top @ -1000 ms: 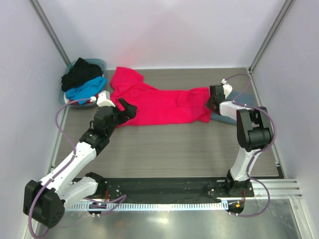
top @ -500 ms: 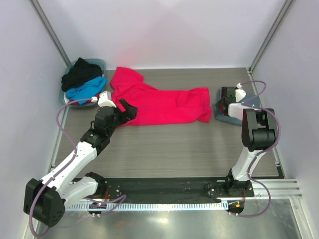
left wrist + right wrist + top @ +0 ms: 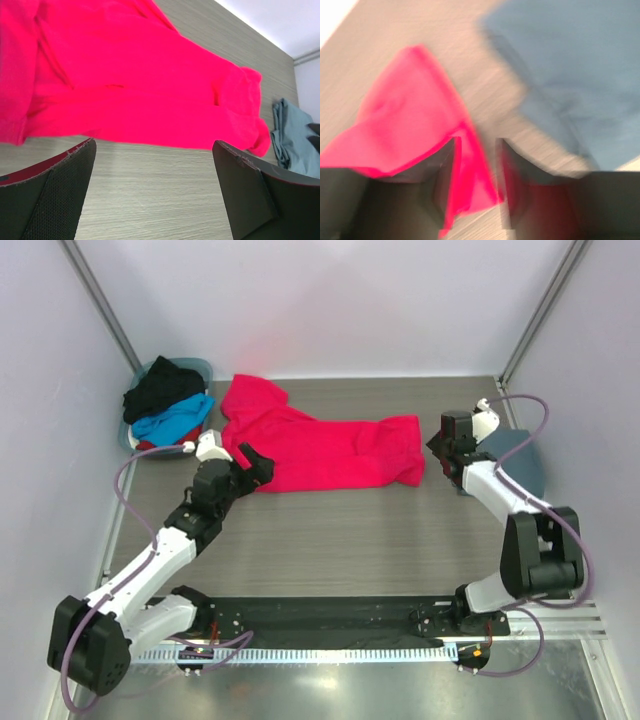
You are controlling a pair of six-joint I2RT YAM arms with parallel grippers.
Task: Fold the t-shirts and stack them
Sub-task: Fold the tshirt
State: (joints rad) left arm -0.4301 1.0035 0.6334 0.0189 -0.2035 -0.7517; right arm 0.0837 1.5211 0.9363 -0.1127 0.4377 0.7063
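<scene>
The bright red-pink t-shirt (image 3: 320,450) lies spread across the table's back half. It also shows in the left wrist view (image 3: 140,85) and the right wrist view (image 3: 405,125). My left gripper (image 3: 258,465) (image 3: 154,145) is open and empty, over bare table at the shirt's near left edge. My right gripper (image 3: 440,450) (image 3: 476,145) is open just off the shirt's right end; the blurred view shows a pink corner between its fingers. The slate grey-blue t-shirt (image 3: 510,465) (image 3: 295,140) (image 3: 570,65) lies folded at the right, behind the right arm.
A teal basket (image 3: 205,365) at the back left holds a black shirt (image 3: 160,388), a bright blue shirt (image 3: 175,420) and a bit of red cloth (image 3: 150,445). White walls close in the sides and back. Bare wood-grain table lies between the shirt and the arm bases.
My right gripper went from the pink shirt's right end out over the grey-blue shirt, then back towards the pink corner, the arm swinging nearer. My left gripper drew back slightly. The pink shirt stayed put.
</scene>
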